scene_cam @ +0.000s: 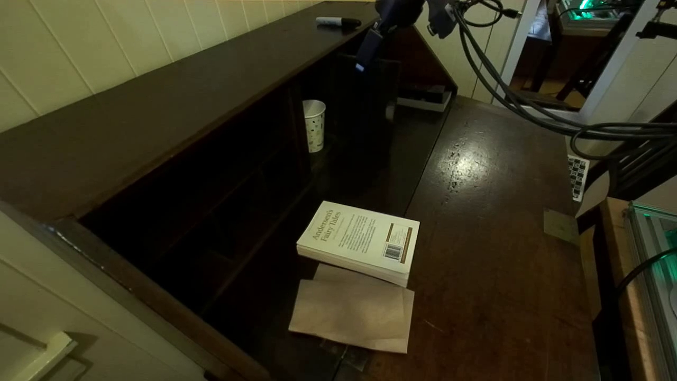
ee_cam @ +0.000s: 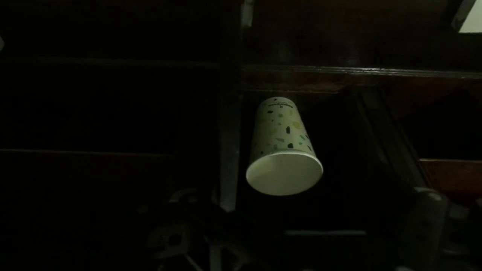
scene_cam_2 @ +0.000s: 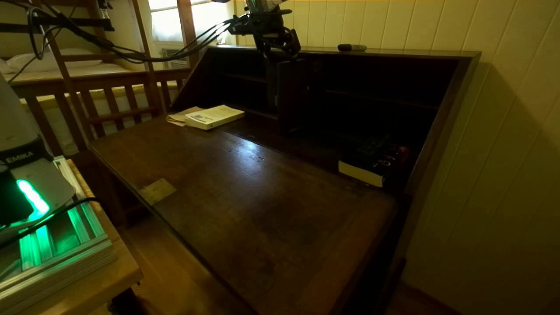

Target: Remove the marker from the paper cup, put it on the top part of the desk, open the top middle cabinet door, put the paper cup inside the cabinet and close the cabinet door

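Marker (scene_cam: 338, 23) lies on ledge (scene_cam: 174, 95), cup (ee_cam: 280, 131) upright in cabinet (ee_cam: 229, 162).

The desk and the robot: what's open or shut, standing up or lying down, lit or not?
Marker: lying on its side
Paper cup: standing upright
Cabinet door: open
White book: shut, lying flat
Dark book: shut, lying flat
Brown paper: lying flat
Jaws: open, spread apart
Robot's light: lit, glowing green
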